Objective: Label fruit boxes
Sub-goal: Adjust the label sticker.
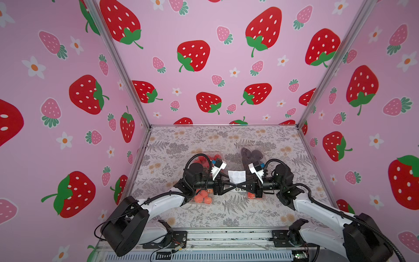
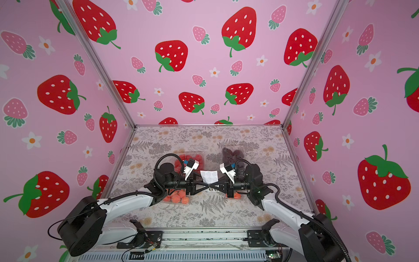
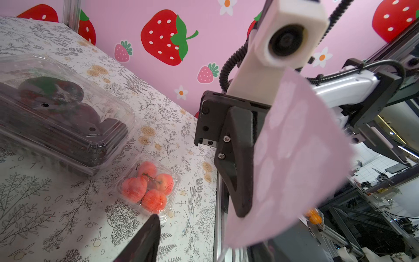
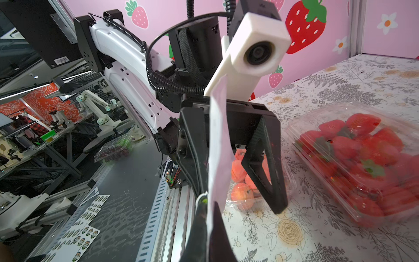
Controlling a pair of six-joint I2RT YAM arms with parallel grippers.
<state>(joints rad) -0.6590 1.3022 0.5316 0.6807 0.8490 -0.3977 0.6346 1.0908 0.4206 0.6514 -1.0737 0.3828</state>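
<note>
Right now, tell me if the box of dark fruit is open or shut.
Shut. In the left wrist view the dark fruit box has its clear lid down over the fruit, rim seated on the base.

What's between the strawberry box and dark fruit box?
Both top views show bare floral table cover between the clear box of red strawberries and the clear box of dark purple fruits; a white sticker sheet is held nearer.

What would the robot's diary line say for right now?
right gripper: shut on flat white paper sticker sheet | left gripper: open, at the sheet | sheet: upright above floral-print table
</note>
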